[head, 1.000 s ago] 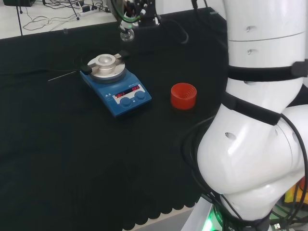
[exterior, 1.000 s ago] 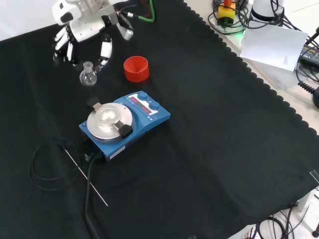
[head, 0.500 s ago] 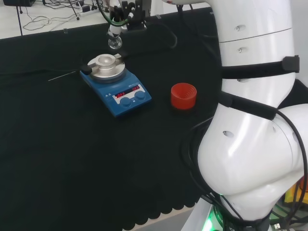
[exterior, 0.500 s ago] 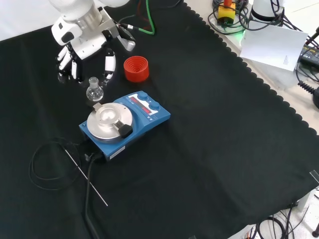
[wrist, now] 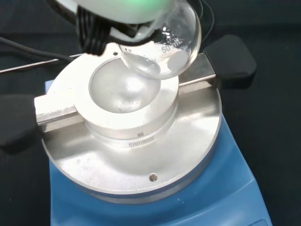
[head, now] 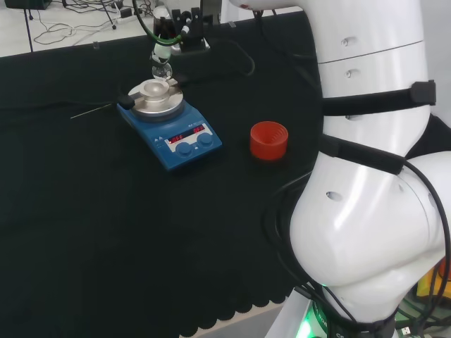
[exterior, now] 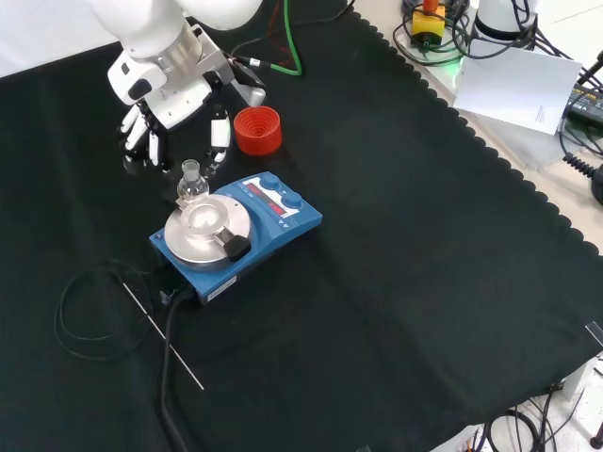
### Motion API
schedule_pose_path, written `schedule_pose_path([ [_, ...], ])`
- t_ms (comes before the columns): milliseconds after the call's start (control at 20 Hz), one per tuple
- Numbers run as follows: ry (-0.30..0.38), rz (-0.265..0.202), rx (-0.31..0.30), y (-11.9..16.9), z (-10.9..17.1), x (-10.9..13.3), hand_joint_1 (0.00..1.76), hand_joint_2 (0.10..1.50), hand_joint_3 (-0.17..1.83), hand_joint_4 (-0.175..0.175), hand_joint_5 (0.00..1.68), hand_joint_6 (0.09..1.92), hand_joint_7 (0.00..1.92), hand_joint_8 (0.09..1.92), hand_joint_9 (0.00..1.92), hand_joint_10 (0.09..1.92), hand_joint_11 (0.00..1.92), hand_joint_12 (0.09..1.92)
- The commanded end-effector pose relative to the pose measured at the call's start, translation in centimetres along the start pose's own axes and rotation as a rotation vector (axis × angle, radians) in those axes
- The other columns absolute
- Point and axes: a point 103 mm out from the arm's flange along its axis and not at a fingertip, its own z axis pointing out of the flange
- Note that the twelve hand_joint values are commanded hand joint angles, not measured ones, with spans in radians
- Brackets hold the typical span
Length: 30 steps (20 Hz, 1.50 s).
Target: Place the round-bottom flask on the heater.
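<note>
Below the robot hand (exterior: 174, 94), the table (exterior: 424, 245) lies under black cloth that spreads across the whole working area. The largest thing on it is the blue heater (exterior: 236, 235), which sits just beneath and a little in front of the robot hand in the front view; its round silver block (wrist: 129, 117) has a shallow bowl-shaped hollow in the middle and a black knob on either side. A black cable and a thin metal rod (exterior: 160, 330) lie on the cloth beyond the heater, on the side away from the robot hand. A red ribbed ring (exterior: 257, 130) stands on the cloth beside the robot hand, to its right in the front view, apart from the heater.

The robot hand has its fingers curled down around the neck of the small clear round-bottom flask (exterior: 191, 184), pinching it upright. The flask hangs just under the fingers, at the rim of the silver block. In the wrist view its round bottom (wrist: 162, 44) hovers over the edge of the hollow, off its centre, and looks not yet seated in it.
</note>
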Motion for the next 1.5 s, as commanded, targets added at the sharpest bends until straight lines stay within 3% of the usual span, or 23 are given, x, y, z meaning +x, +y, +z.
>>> schedule_pose_path([
  [50, -0.007, -0.013, 0.013, 0.5, 0.6, 0.8, 1.11, 0.67, 0.78, 0.077, 1.12, 1.0, 0.28, 0.64, 0.57, 0.6, 0.35, 1.33],
  [750, -0.026, -0.039, 0.042, 1.1, 1.9, 2.1, 1.11, 0.67, 0.78, 0.078, 1.12, 1.0, 0.28, 0.64, 0.57, 0.61, 0.35, 1.33],
  [1200, -0.031, -0.032, 0.042, 1.5, 2.2, 1.8, 1.11, 0.67, 0.79, 0.079, 1.12, 0.99, 0.28, 0.64, 0.56, 0.61, 0.35, 1.33],
  [1350, -0.029, -0.03, 0.051, 1.8, 2.2, 1.7, 1.09, 0.72, 0.69, 0.121, 1.11, 0.97, 0.26, 0.65, 0.55, 0.61, 0.34, 1.34],
  [1500, -0.039, -0.028, 0.077, 1.9, 2.2, 1.8, 1.06, 0.84, 0.46, 0.154, 1.07, 0.95, 0.23, 0.66, 0.51, 0.64, 0.32, 1.35],
])
